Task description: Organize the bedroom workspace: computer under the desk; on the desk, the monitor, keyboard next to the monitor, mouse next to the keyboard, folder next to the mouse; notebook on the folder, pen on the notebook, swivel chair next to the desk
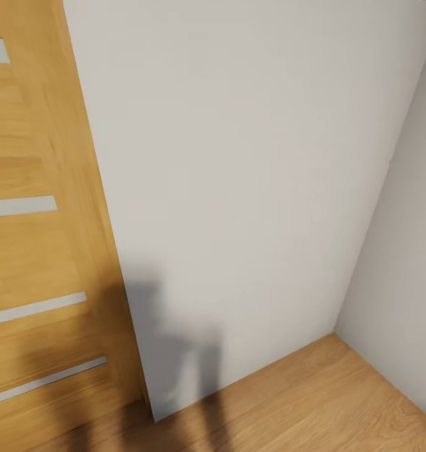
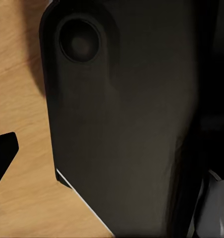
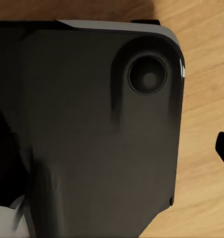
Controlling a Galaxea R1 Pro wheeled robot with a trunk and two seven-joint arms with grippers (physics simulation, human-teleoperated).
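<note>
a big white wall [image 1: 238, 188] meets another wall in a corner. a wooden door [image 1: 31, 251] with pale stripes stands beside it on the left. the wood floor [image 1: 313, 402] lies below. a black robot part [image 2: 122, 129] hangs over the floor. no writing shows. i cannot tell if either gripper is apart or together.

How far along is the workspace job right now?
Nothing looks done from here. The head view faces a white wall in a corner, a wooden door and oak floor. Both wrist views look down at a dark robot body above the floor. No task item is in hand; every placement is still left.
</note>
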